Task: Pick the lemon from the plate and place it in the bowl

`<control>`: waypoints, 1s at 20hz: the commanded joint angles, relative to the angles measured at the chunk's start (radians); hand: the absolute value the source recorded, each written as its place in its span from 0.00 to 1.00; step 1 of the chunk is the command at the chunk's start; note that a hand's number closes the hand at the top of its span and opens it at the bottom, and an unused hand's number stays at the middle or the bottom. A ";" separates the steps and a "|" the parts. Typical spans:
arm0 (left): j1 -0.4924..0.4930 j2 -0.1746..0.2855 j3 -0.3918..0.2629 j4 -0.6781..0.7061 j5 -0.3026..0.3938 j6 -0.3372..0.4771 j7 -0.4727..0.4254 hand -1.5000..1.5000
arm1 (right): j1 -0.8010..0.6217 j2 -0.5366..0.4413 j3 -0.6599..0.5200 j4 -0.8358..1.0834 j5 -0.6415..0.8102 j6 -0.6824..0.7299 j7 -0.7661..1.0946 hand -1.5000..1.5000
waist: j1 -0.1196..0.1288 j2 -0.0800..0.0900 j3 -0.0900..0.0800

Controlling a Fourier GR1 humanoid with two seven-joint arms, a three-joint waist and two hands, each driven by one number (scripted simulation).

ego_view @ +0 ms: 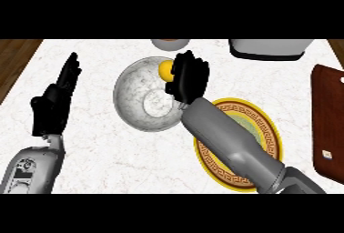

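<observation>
Right hand (189,78) was curled round the lemon (165,70), which showed at the hand's left side, over the bowl's (131,86) far right interior and clear of the plate (272,136). Left hand (57,98) rested open, well left.

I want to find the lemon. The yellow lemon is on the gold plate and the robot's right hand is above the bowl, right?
Not quite. The head view shows the lemon over the bowl, against the right hand, not on the plate. The right hand is above the bowl.
</observation>
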 commanded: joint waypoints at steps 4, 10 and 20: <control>0.011 -0.018 -0.028 -0.040 -0.010 -0.002 0.003 0.50 | 0.040 0.008 -0.108 0.094 -0.256 -0.150 -0.127 0.00 | 0.034 0.013 0.002; 0.013 -0.002 -0.004 -0.041 0.008 -0.018 0.002 0.50 | 0.109 0.008 -0.127 0.025 -0.458 -0.250 -0.410 0.00 | 0.016 0.006 0.003; 0.050 -0.015 0.009 -0.043 -0.033 0.021 0.010 0.50 | 0.172 0.008 -0.227 -0.125 -0.659 -0.269 -0.665 0.00 | -0.050 -0.013 0.001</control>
